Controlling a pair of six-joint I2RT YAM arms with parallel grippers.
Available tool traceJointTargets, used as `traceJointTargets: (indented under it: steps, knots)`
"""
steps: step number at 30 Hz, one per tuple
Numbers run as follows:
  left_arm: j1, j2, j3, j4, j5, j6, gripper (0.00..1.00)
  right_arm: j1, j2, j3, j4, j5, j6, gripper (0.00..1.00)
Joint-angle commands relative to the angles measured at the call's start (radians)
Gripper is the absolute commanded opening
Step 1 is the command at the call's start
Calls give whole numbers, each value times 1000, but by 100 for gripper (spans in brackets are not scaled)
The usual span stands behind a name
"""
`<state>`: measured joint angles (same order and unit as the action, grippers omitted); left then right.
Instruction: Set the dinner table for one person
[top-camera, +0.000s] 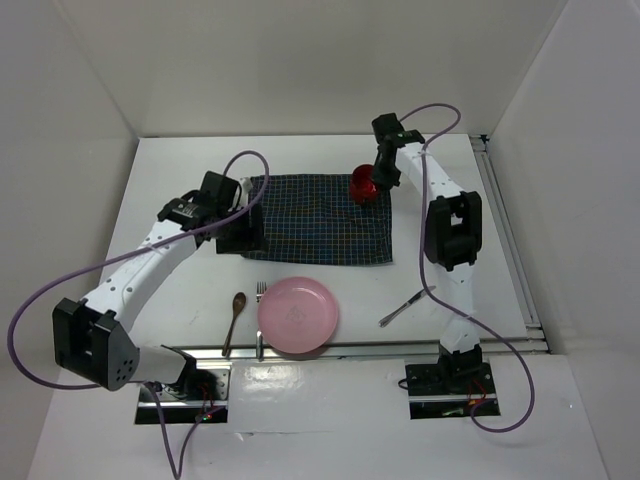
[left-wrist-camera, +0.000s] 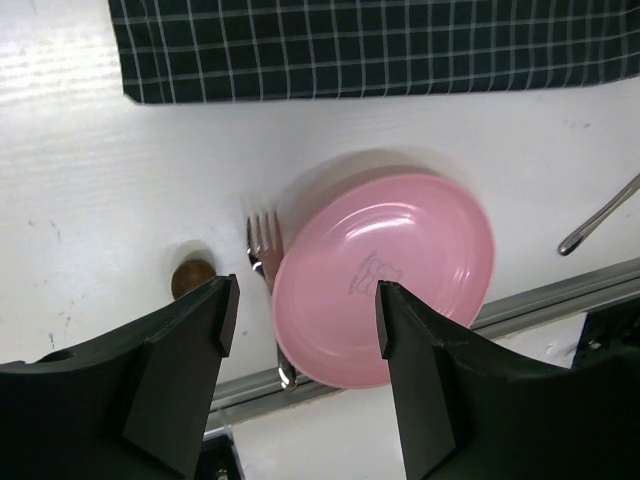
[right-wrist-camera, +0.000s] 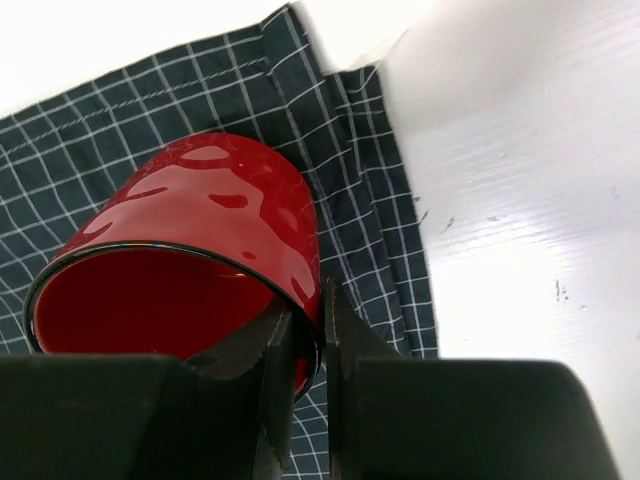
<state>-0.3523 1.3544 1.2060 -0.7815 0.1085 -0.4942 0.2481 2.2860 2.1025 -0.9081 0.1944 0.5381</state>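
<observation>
Looking from the right wrist, the right gripper is clenched on the rim of the red cup, over a corner of the checked cloth. The cup shows only red inside. The left wrist view alone shows the left gripper released above the pink plate, with a fork at the plate's 9 o'clock edge. From above, the white desk lies under everything, and the plate sits at the cloth's 6 o'clock.

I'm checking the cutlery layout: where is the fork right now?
In the top view the fork lies by the near rail, between the wooden spoon on its left and the pink plate, against the plate's left rim.
</observation>
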Motion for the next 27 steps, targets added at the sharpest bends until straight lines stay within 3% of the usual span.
traceJointTargets:
  steps: [1,10,12,13,15,18,21,27]
  knots:
    - [-16,-67,-48,-41,-18,31,74,-23,-31,-5,54,-3,19,0]
    - [-85,-202,-212,-50,-18,-110,74,-61,-40,-56,109,-13,28,0]
    - [-94,-215,-238,-50,-1,-133,74,-61,-31,-56,109,-33,28,5]
    - [-94,-227,-273,-50,17,-133,75,-61,-31,-56,109,-33,28,9]
    - [-103,-245,-321,-6,55,-144,75,-61,-46,-71,121,-42,28,53]
    - [-151,-258,-345,8,79,-188,77,-61,-103,-104,152,-61,8,99]
    - [-165,-258,-373,-1,47,-266,77,-61,-161,-114,164,-72,-4,99]
    - [-195,-258,-473,43,22,-374,64,-61,-335,-201,190,-91,-33,99]
